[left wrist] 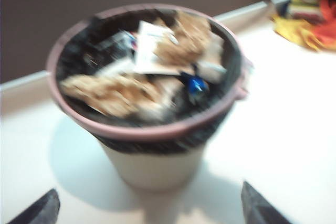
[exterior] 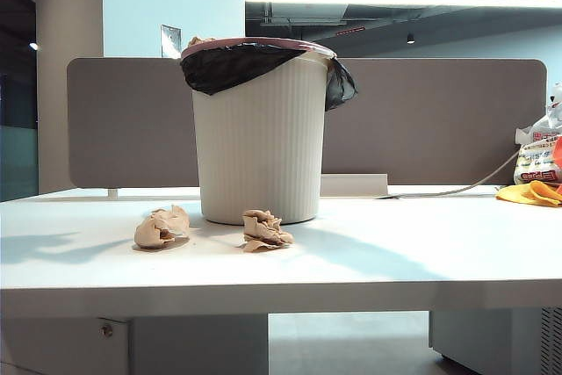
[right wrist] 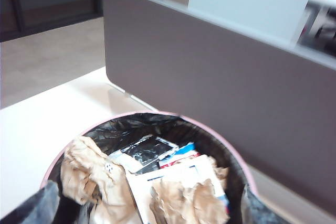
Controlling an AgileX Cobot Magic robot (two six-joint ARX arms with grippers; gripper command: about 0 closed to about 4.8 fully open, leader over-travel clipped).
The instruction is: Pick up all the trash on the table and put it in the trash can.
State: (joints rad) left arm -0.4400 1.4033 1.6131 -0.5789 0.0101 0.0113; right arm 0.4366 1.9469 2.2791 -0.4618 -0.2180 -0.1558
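Observation:
Two tan paper wads of trash lie on the white table (exterior: 395,252), one (exterior: 161,227) at the front left of the trash can (exterior: 260,138) and one (exterior: 265,230) just in front of it. The ribbed off-white can has a pink rim and a black liner. Neither gripper shows in the exterior view. My left gripper (left wrist: 149,213) is open, off to the side of the can (left wrist: 152,166) and looking down into it, with nothing between its fingers. My right gripper (right wrist: 149,208) hangs open over the can's mouth, above crumpled paper (right wrist: 89,174) and other litter inside.
A grey-brown partition panel (exterior: 439,120) runs behind the can. At the far right sit a white printed bag (exterior: 537,151) and a yellow cloth (exterior: 531,192), with a cable (exterior: 474,186) leading to them. A low white box (exterior: 356,184) lies behind the can.

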